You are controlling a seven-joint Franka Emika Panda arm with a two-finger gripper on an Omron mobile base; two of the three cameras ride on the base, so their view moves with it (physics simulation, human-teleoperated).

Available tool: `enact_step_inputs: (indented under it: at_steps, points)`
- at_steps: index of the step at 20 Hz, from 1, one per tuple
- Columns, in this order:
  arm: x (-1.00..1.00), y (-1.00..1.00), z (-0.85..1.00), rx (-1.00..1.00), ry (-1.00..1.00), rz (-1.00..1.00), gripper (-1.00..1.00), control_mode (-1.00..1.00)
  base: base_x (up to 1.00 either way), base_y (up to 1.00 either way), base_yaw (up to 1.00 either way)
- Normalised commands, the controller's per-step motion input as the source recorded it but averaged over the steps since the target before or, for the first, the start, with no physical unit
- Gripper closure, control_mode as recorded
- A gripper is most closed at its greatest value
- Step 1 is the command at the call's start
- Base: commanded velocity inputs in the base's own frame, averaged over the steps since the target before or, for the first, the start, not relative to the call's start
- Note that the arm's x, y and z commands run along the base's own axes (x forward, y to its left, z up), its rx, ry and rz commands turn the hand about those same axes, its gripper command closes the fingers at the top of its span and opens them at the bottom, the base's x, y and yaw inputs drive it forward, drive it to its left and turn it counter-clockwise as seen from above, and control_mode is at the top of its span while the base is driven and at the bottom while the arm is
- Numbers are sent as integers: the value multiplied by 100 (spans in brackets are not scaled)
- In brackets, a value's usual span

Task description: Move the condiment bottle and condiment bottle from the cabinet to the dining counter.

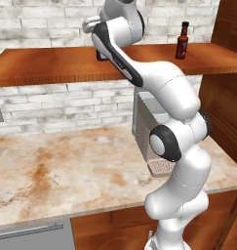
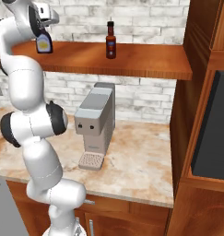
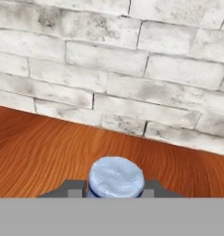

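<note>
Reaching up to the long wooden wall shelf, the white arm has its gripper closed on the pale blue cap of a squat dark-blue condiment bottle with a yellow label, which stands at the shelf's left part, near the brick wall. The tall dark-red sauce bottle with a black cap stands upright further right on the same shelf, well apart. Below, a grey coffee machine sits on the marbled stone counter.
</note>
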Motion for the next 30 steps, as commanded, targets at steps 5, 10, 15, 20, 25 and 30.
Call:
enact_step_inputs:
  at_steps: [5, 10, 15, 20, 25, 30]
  points:
    - [-87, -3, 22, 0, -6, 0, 100, -100, 0, 0, 0]
    - [-95, -30, 1, 0, -2, 0, 100, -100, 0, 0, 0]
    - [-99, -52, 1, 3, 0, 0, 100, -100, 0, 0, 0]
    - [-100, -52, 0, 6, -6, 0, 100, -100, 0, 0, 0]
    - [-100, -55, -3, 6, -8, 0, 100, -100, 0, 0, 0]
    - [-97, -44, -29, 5, -1, -1, 100, -100, 0, 0, 0]
